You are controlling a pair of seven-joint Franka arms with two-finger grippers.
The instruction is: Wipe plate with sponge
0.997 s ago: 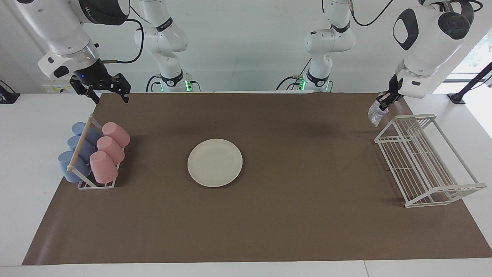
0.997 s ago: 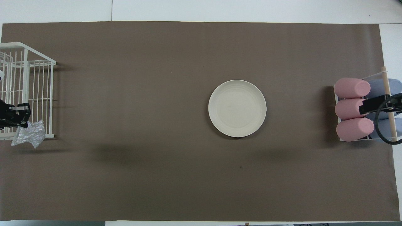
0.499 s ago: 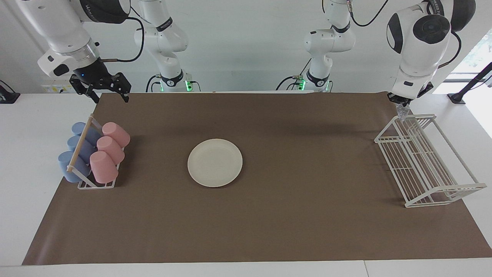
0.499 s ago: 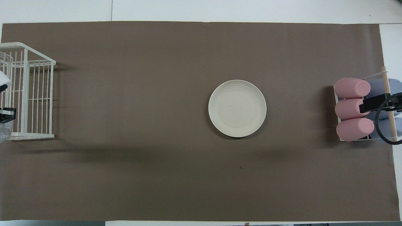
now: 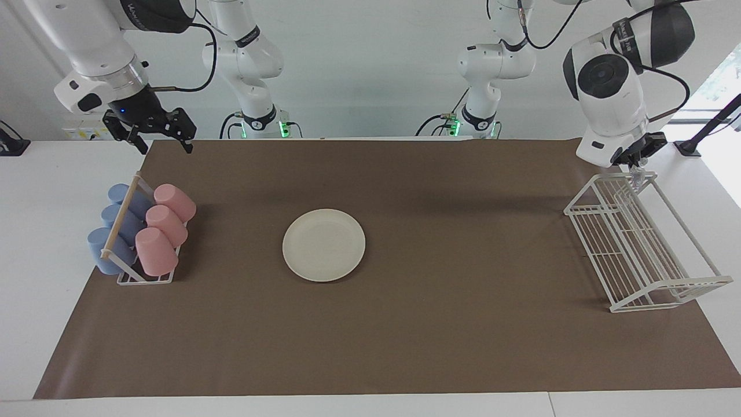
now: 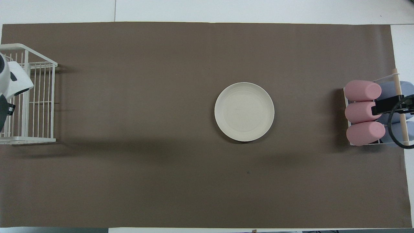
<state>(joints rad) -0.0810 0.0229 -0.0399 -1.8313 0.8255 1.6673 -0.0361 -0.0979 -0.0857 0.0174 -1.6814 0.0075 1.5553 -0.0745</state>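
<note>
The left gripper [image 5: 635,165] hangs clenched on the small silvery speckled sponge [image 5: 637,178] over the white wire rack [image 5: 642,243], while the right gripper [image 5: 155,138] waits, fingers spread, above the rack of pink and blue cups, well apart from the round cream-white plate [image 5: 323,245].

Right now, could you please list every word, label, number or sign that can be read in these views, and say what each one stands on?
Right arm's upper black band: white lettering, too blurred to read.
Left arm's upper link: dark band with lettering, too small to read.
Plate, pink cups, blue cups, wire rack: no text or marks.
</note>
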